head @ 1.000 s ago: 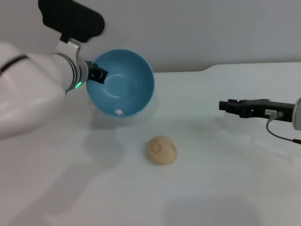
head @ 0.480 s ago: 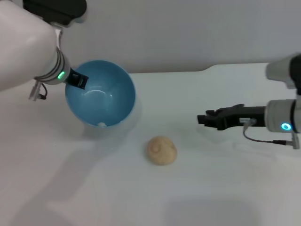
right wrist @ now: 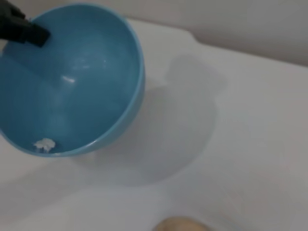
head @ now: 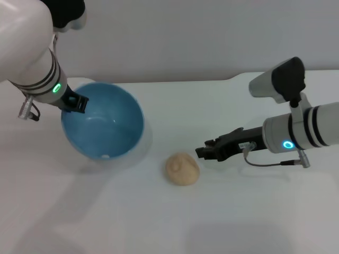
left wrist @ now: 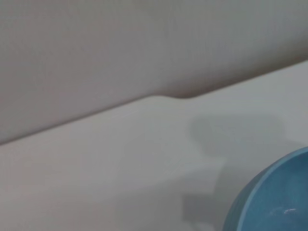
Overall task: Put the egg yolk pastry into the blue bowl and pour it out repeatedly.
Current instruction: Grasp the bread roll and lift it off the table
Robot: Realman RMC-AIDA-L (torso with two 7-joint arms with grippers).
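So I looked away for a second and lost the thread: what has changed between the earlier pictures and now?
The left gripper, clamped on the rim of the blue bowl, has carried it toward the robot's left, and its opening now faces more upward. The right gripper has reached in from the right and now sits close beside the egg yolk pastry. The pastry has not moved on the table.

A curved part of the blue bowl (left wrist: 269, 197) shows above the pale bench (left wrist: 120, 159), its shadow beside it
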